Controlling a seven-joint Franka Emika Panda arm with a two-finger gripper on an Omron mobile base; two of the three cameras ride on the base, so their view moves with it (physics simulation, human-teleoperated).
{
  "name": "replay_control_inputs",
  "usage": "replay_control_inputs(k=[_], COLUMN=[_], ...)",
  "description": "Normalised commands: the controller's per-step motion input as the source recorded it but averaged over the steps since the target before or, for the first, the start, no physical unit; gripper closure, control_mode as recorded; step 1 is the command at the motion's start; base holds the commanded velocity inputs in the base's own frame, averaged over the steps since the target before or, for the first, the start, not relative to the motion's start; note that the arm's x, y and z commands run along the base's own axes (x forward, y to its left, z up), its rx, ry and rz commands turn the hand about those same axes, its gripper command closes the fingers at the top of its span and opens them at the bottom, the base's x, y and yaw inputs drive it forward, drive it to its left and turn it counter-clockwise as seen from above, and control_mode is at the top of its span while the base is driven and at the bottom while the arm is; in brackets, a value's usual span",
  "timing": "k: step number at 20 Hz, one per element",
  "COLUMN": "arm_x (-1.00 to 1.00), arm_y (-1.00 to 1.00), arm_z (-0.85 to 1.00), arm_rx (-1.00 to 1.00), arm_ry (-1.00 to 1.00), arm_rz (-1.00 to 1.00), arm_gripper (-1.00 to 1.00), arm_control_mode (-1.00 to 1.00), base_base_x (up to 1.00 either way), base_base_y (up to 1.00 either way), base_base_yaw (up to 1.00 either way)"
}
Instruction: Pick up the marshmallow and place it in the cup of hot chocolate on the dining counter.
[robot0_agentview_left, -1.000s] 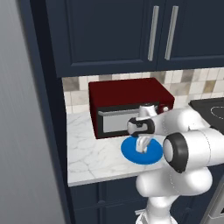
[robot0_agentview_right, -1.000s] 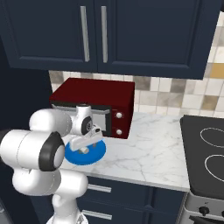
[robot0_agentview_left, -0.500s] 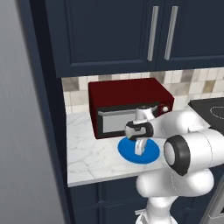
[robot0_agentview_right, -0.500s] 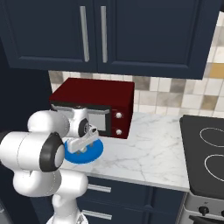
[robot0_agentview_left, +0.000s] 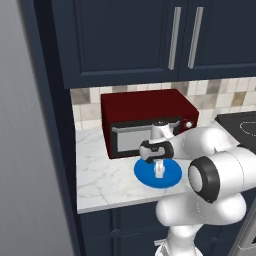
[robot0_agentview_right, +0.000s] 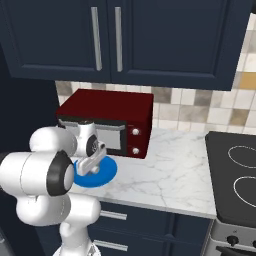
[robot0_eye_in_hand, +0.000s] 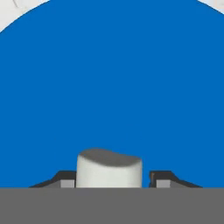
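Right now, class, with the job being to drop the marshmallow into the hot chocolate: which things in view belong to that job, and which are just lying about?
Belong to the job:
- marshmallow, between the fingers
- hand
- blue plate, under the marshmallow

Just lying about:
- red microwave
- stove
- cabinets

Navy upper cabinets with steel bar handles hang above a beige-grey tile backsplash. White marble worktop carries a red microwave; black cooktop adjoins.
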Motion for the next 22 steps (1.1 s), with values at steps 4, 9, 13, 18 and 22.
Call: replay_control_inputs(k=[4,9,13,18,22], arm_x=[-0.19,-0.33,-0.54,-0.42,-0.47], arm_y=[0.01,0.00,0.00,0.00,0.00], arm_z=[-0.16,0.07,0.93,1.00,1.00], arm_rx=[0.04,0.04,0.00,0.00,0.01], arm_ry=[0.00,0.00,0.00,0.00,0.00], arm_rz=[0.24,0.16,0.02,0.00,-0.01], arm_gripper=[1.00,1.00,1.00,1.00,1.00], arm_control_mode=[-1.00,-1.00,-1.00,-1.00,-1.00], base_base_x=[0.00,0.00,0.00,0.00,0.00], base_base_y=[0.00,0.00,0.00,0.00,0.00], base_base_yaw=[0.00,0.00,0.00,0.00,0.00])
